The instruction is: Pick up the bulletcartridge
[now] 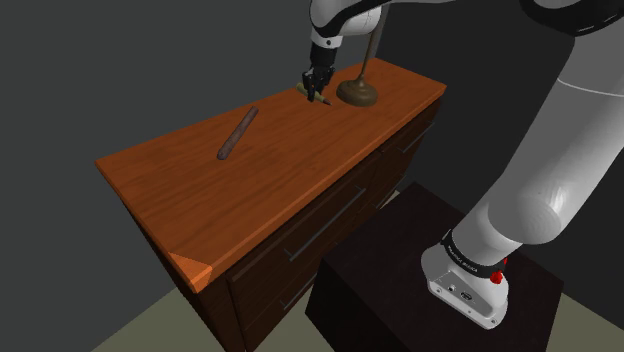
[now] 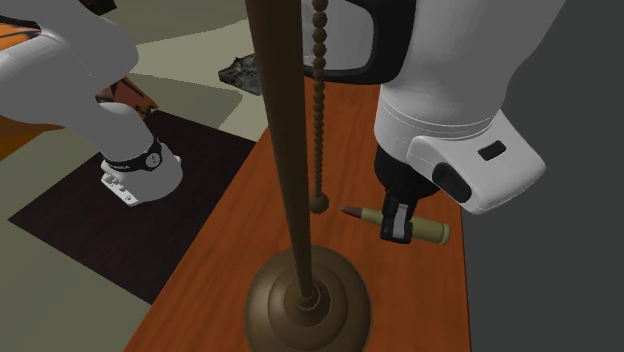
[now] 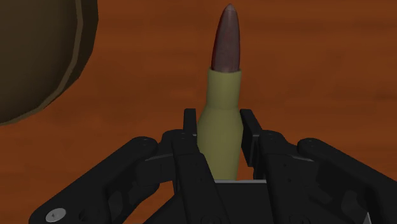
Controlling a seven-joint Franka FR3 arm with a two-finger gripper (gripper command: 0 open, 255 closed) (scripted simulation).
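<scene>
Pincer (image 3: 219, 127) gripping bullet cartridge (image 3: 226, 76) by casing on desk (image 3: 331, 70); lift straight, steady, clear of lamp base (image 3: 38, 51) just beside.

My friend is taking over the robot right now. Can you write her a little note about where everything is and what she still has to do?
Tool: shut on the bullet cartridge, one finger on each side of its olive casing.
Things: the cartridge lies level, right at the orange-brown dresser top, beside the round lamp base. A dark stick lies further along the top, well apart.
Done: the reach and the grip.
Left: lift the cartridge straight up. I cannot tell if it has left the wood yet. Mind the lamp pole and bead chain close by.
</scene>
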